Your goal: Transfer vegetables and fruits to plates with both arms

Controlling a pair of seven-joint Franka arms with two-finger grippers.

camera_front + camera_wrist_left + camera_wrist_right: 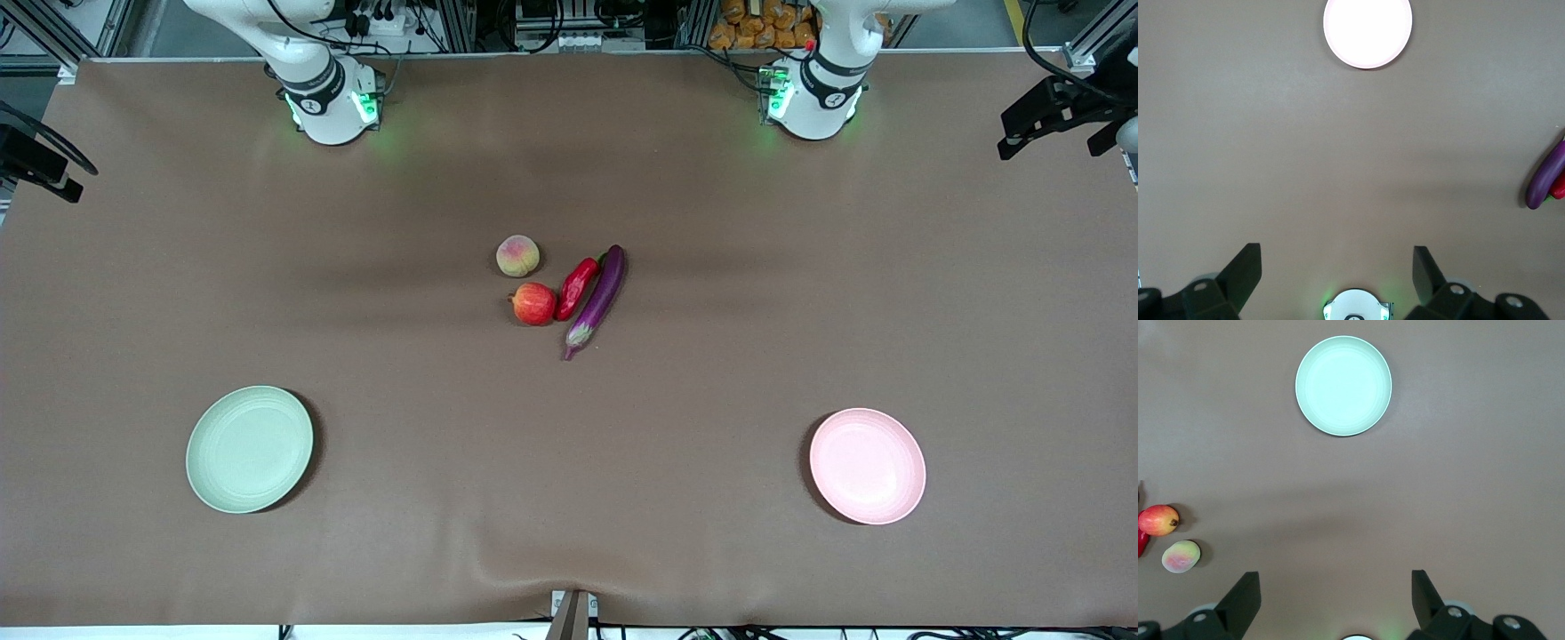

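The peach [517,256], pomegranate [533,303], red chili pepper [576,287] and purple eggplant [597,300] lie together at the table's middle. The pale green plate [249,449] sits near the front camera toward the right arm's end. The pale pink plate [867,465] sits near the front camera toward the left arm's end. My left gripper [1337,270] is open and empty, high over bare table above its base; its view shows the pink plate [1367,32] and eggplant [1545,179]. My right gripper [1335,593] is open and empty, high over its base; its view shows the green plate [1343,385], pomegranate [1158,520] and peach [1181,556].
Brown cloth covers the whole table [569,498]. The two arm bases [329,102] [813,98] stand along the edge farthest from the front camera. My black grippers [1058,111] stick in at both ends of the table.
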